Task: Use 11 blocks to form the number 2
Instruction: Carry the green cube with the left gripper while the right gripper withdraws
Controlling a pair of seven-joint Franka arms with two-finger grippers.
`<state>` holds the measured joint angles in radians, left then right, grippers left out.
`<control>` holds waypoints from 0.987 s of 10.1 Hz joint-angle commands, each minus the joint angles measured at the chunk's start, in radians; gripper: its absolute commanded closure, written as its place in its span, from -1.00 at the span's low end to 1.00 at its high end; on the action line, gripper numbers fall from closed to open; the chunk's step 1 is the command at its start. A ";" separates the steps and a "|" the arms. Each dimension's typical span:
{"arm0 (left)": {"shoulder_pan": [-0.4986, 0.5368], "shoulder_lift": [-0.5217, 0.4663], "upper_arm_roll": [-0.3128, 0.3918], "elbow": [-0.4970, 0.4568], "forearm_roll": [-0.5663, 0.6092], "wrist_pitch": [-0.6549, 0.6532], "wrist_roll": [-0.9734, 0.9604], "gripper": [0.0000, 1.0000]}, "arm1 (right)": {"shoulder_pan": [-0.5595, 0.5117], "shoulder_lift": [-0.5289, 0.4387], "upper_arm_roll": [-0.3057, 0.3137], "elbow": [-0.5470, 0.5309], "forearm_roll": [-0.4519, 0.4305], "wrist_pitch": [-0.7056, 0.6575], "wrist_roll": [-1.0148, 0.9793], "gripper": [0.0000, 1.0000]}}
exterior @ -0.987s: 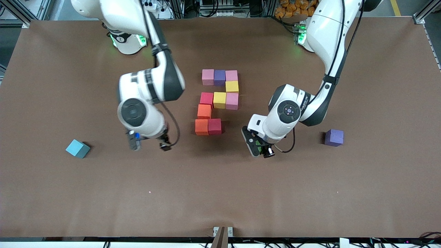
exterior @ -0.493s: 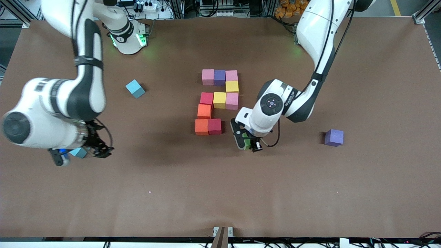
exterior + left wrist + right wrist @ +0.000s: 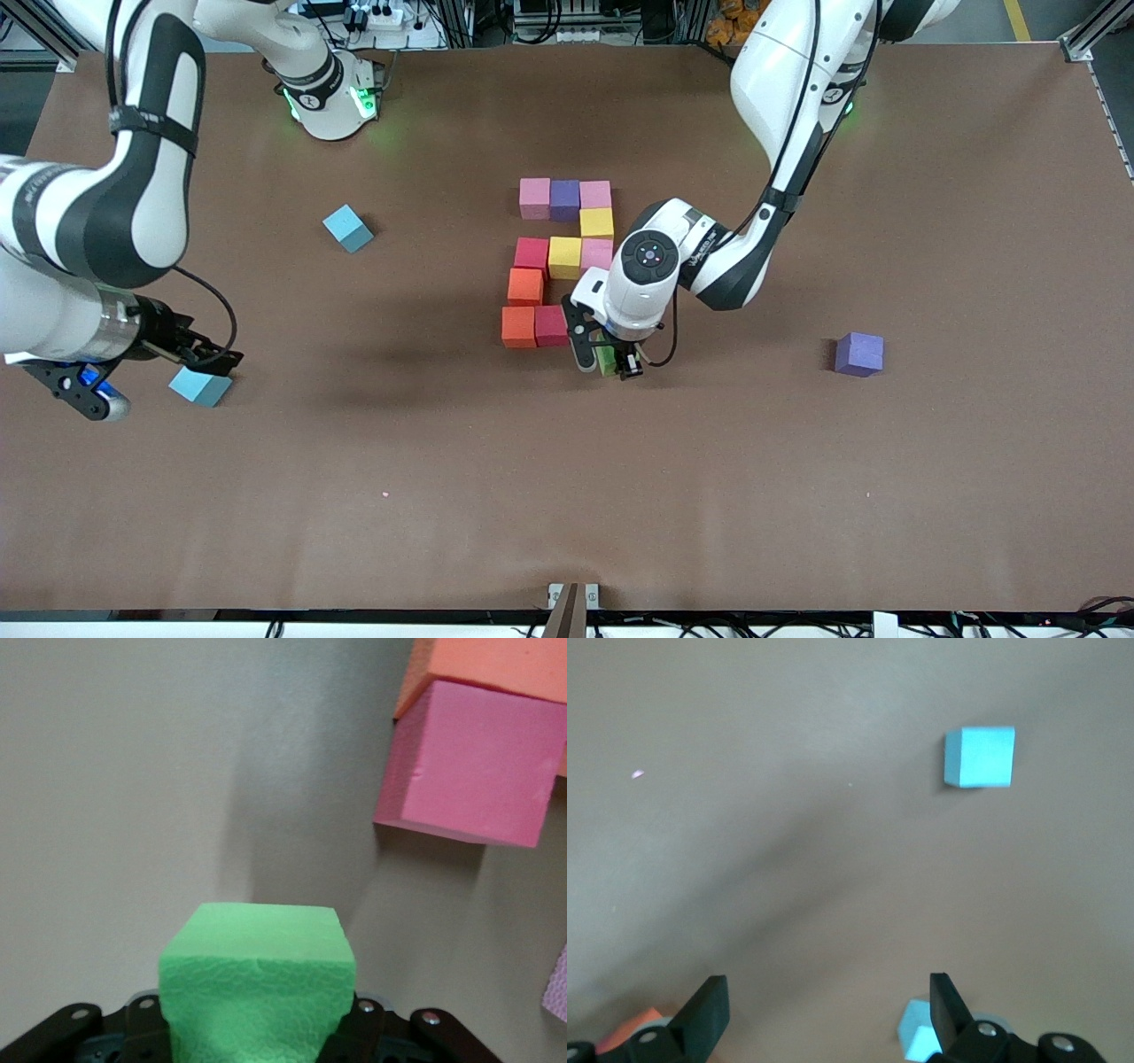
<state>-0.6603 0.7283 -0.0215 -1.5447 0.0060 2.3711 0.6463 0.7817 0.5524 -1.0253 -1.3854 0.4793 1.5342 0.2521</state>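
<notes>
I see the left gripper [image 3: 608,359] has come in from the left arm's end toward the middle of the brown tabletop [image 3: 567,496], and it now hangs just beside the bottom row of the unfinished number 2 [image 3: 560,262], clamped on the small green foam cube [image 3: 259,979]. In the left wrist view that cube sits close to a red foam cube [image 3: 474,762] with an orange one [image 3: 496,660] next to it, still apart from both.

The right gripper [image 3: 824,1005] has swung away toward the right arm's end of the tabletop; its fingers stand wide apart with nothing between them, over the spot by a teal-blue foam cube [image 3: 200,386]. A second teal-blue cube [image 3: 347,228], hidden a second ago, lies uncovered nearer the robots' edge. A lone purple foam cube [image 3: 858,354] has not moved, toward the left arm's end.

I see no containers on the tabletop.
</notes>
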 commanded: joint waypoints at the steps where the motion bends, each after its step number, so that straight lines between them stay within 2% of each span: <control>1: -0.028 0.037 0.012 0.070 0.037 -0.029 -0.011 1.00 | 0.065 -0.086 -0.059 -0.041 -0.033 0.004 -0.173 -1.00; 2: -0.044 0.060 0.012 0.098 0.046 -0.041 -0.011 1.00 | 0.065 -0.110 -0.053 -0.038 -0.048 -0.002 -0.188 -1.00; 3: -0.068 0.071 0.029 0.116 0.046 -0.055 -0.011 1.00 | 0.042 -0.173 -0.006 -0.038 -0.098 -0.011 -0.189 -1.00; 4: -0.087 0.074 0.046 0.117 0.046 -0.056 -0.004 1.00 | -0.049 -0.254 0.130 -0.040 -0.199 -0.016 -0.192 -1.00; 5: -0.093 0.074 0.046 0.117 0.048 -0.056 0.012 1.00 | -0.190 -0.332 0.331 -0.040 -0.320 -0.011 -0.191 -1.00; 6: -0.093 0.072 0.046 0.115 0.055 -0.056 0.032 1.00 | -0.317 -0.377 0.507 -0.044 -0.405 -0.003 -0.191 -1.00; 8: -0.093 0.068 0.043 0.110 0.065 -0.056 0.120 1.00 | -0.480 -0.460 0.699 -0.122 -0.424 0.029 -0.192 -1.00; 9: -0.093 0.066 0.043 0.103 0.065 -0.056 0.124 1.00 | -0.581 -0.514 0.817 -0.191 -0.427 0.065 -0.200 -1.00; 10: -0.093 0.069 0.040 0.094 0.061 -0.053 0.119 1.00 | -0.644 -0.563 0.906 -0.252 -0.445 0.090 -0.217 -1.00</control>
<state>-0.7438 0.7924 0.0108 -1.4548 0.0481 2.3310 0.7549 0.2328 0.0986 -0.2528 -1.4951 0.0720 1.5652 0.0599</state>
